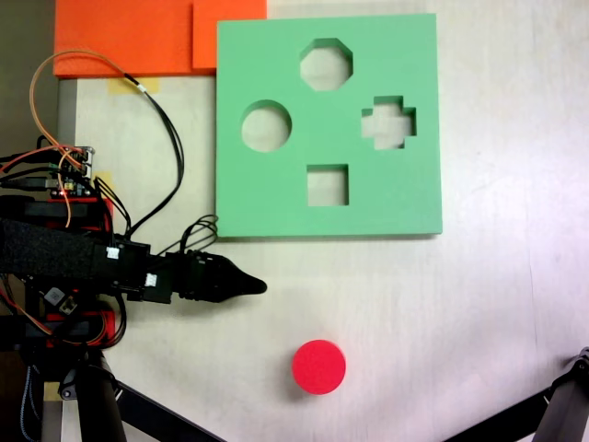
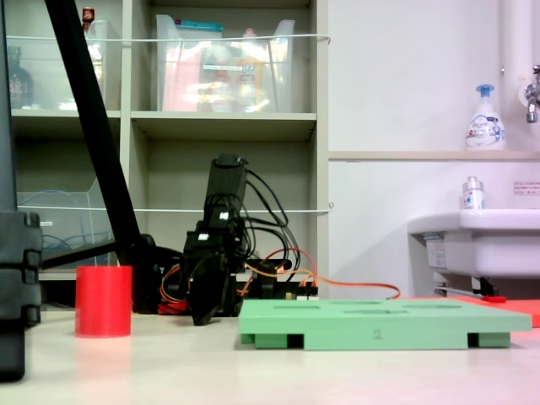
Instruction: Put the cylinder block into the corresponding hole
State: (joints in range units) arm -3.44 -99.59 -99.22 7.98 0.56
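Red cylinder block (image 2: 103, 300) sat alone on surface (image 1: 442, 322); end effector (image 1: 258, 286) apart, empty, open/closed state unclear; green board's circular hole (image 1: 266, 126) unfilled.

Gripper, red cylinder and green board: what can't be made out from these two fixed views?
- Gripper: from above its jaws lie together as one dark point, so open or shut cannot be told; in the low view it faces the camera, dark and small.
- Green board: seen edge-on, so the cutout shapes, including the circular cutout, cannot be told apart there.
- Red cylinder: from above its height is hidden.
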